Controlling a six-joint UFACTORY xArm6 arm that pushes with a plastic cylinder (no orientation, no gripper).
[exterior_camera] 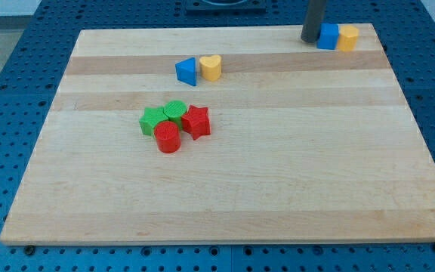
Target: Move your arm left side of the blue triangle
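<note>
The blue triangle (186, 72) lies in the upper middle of the wooden board (293, 174), touching a yellow heart (211, 67) on its right. My tip (310, 39) is at the board's top right, far to the right of the blue triangle. It stands against the left side of a blue block (328, 36), which touches a yellow block (347, 37) on its right.
A cluster sits left of the board's middle: a green block (152, 120), a green cylinder (175, 111), a red star (196, 122) and a red cylinder (168, 138), all touching. Blue perforated table surrounds the board.
</note>
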